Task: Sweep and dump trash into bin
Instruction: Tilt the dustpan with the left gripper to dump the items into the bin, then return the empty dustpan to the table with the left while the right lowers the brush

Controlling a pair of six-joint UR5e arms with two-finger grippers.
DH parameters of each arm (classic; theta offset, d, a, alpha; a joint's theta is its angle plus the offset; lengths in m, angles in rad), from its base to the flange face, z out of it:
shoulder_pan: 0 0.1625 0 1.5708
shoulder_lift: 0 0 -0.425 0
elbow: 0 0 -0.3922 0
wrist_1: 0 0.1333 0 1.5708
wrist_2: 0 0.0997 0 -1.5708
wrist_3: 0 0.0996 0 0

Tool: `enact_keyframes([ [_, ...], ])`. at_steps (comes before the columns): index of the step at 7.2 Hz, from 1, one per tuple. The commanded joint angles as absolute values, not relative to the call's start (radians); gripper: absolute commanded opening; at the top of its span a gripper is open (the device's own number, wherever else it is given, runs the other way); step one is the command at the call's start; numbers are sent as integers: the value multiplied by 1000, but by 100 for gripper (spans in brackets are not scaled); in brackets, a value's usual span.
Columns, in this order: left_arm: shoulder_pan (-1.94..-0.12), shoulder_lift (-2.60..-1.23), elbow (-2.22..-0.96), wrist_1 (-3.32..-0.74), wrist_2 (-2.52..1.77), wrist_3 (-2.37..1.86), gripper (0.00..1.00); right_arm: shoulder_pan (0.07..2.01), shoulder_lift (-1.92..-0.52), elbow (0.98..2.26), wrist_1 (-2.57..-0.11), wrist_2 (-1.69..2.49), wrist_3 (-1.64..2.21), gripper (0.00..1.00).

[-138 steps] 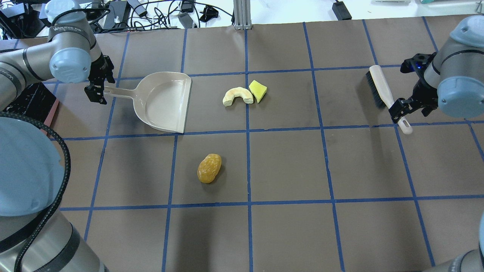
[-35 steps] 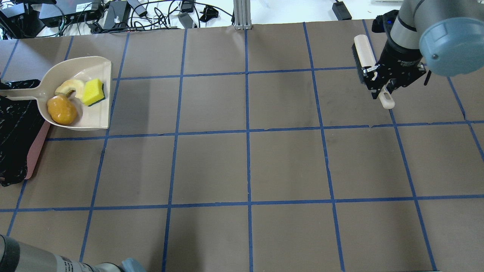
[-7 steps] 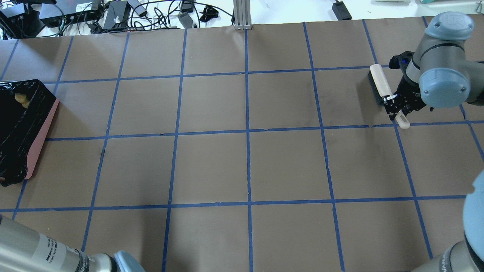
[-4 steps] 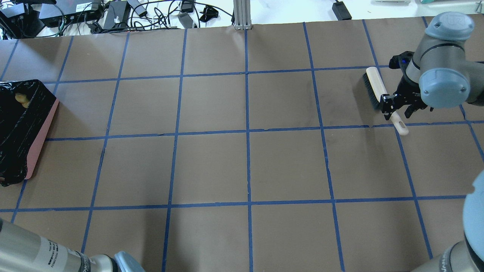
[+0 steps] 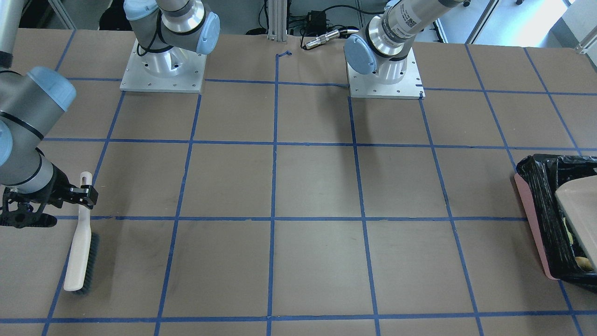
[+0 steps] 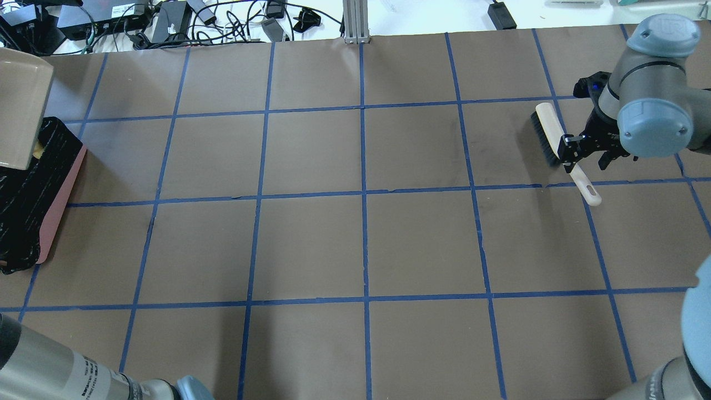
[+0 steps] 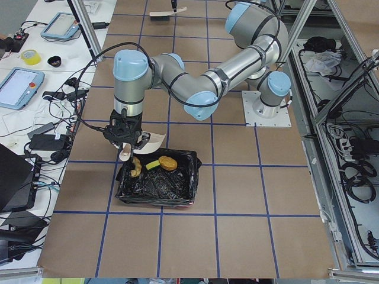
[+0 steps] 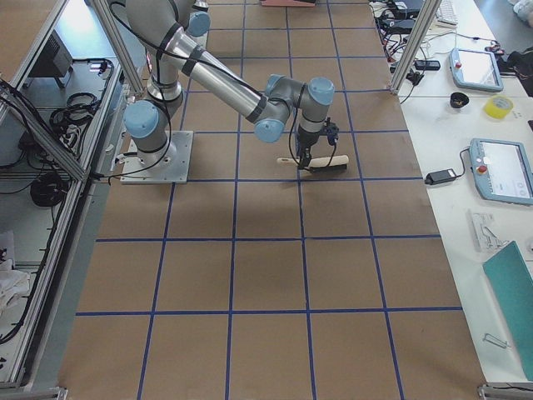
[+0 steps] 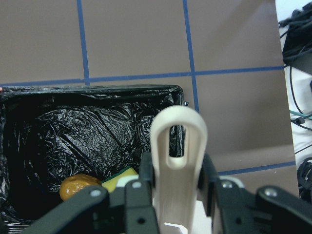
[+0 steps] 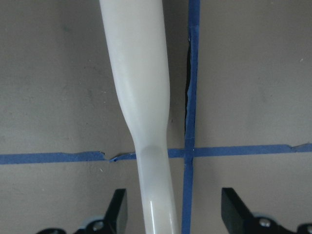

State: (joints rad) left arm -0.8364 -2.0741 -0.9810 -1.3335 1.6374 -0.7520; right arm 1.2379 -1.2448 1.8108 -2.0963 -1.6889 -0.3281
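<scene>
The bin (image 7: 177, 188) looks to have everything in it already, so I'd say the sweeping and dumping are done. The dustpan (image 6: 19, 105) hangs tipped over one end of the bin, its handle clamped in the left gripper (image 9: 175, 195). The brush (image 5: 80, 252) lies flat, well apart from the bin; the right gripper (image 10: 175, 204) straddles its handle, jaws spread, not touching. Inside the bin lie the nugget (image 7: 167, 162), rind slice (image 7: 135, 166) and yellow wedge (image 7: 153, 164). Only parking the dustpan seems left.
</scene>
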Motion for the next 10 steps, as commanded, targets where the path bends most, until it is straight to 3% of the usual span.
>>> enact_keyframes([
  [1,-923,-2094,-1012,-1373,1614,-817,0,1238,-1267,1798,-2120,-1686,-315,82],
  [3,-1023,-2126,-1054,-1407,1609,-952,0,1241,-1298,1789,-2115,-1635,-305,84],
  [5,-1098,-2173,-1063,-1407,1570,-1102,0,1255,-1353,1741,-2042,-1637,-273,100],
  [10,-1227,-2258,-1089,-1462,1562,-1385,0,1333,-1541,1729,-1811,-1569,-176,100],
])
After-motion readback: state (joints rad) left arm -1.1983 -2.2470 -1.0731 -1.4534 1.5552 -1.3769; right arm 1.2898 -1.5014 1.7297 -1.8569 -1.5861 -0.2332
